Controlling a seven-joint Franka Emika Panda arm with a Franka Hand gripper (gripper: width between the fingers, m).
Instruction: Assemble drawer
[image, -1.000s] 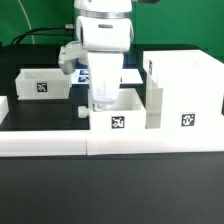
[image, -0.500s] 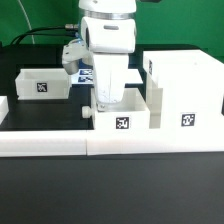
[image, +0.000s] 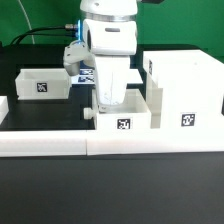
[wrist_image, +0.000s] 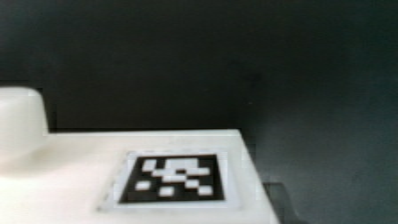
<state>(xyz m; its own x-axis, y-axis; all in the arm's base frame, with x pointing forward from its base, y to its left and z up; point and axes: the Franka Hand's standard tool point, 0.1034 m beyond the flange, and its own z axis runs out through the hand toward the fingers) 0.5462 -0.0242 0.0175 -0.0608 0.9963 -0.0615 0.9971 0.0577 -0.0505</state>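
No legible text; coded tags (image: 124, 124) on drawer (image: 186, 85)

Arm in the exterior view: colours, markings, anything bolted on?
The arm is a smooth, rounded white shell with a thin dark band across it near the top. A small grey camera block with a bluish tint sits on its side. The pincer is white too; the wrist view shows one rounded white finger. No lettering is legible.
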